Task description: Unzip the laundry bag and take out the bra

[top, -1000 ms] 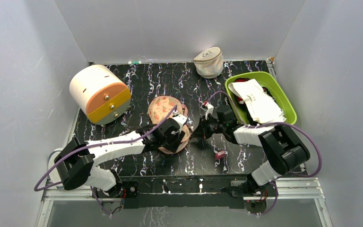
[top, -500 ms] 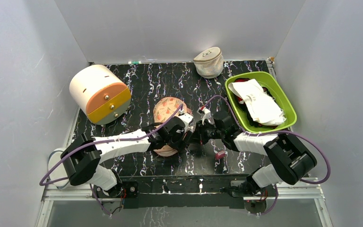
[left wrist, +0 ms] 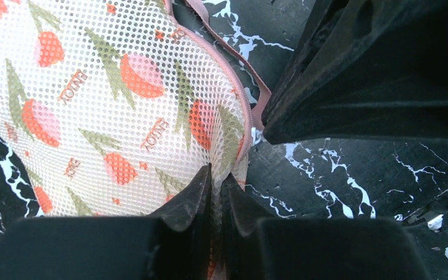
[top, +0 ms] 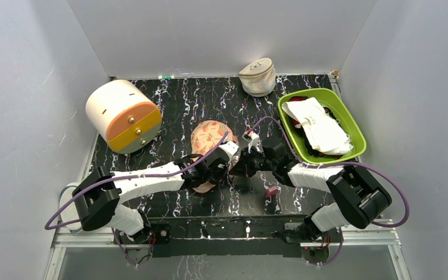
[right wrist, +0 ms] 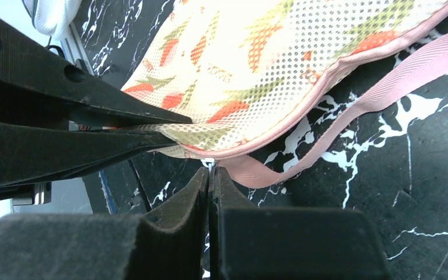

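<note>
- Black, white-veined tabletop point(top: 204, 96) carries the peach, fruit-printed mesh laundry bag point(top: 209, 135) at mid-table, its long axis running far to near and its near lobe under the arms.
- Left gripper point(left wrist: 217, 175) is clamped on the bag's pink-trimmed right edge.
- Right gripper point(right wrist: 211, 172), fingers pressed together, sits just beside that edge and a loose pink ribbon strap point(right wrist: 385, 87).
</note>
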Robot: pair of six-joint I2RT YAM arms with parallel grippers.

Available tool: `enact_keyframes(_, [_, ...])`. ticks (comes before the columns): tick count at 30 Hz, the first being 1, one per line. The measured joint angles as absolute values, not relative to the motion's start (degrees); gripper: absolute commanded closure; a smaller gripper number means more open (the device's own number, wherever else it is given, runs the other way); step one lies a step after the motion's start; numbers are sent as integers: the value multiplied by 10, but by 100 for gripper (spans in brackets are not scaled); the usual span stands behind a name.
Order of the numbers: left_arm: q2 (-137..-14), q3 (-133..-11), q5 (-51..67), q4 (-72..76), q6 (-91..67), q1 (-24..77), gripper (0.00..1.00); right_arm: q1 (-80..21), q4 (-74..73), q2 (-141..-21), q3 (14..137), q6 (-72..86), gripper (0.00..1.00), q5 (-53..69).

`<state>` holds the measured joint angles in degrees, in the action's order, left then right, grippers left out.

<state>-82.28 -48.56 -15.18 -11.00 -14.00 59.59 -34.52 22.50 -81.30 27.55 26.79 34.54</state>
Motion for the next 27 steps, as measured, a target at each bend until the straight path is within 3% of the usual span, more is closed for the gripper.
enact_keyframes(4, [-807, -475, -161, -114, -135, 596, 100, -345, 220, -814, 286, 257, 100, 334])
enact_keyframes(27, [-728, -436, -185, -142, -165, 596, 100, -240, 215, -1012, 422, 219, 100, 396])
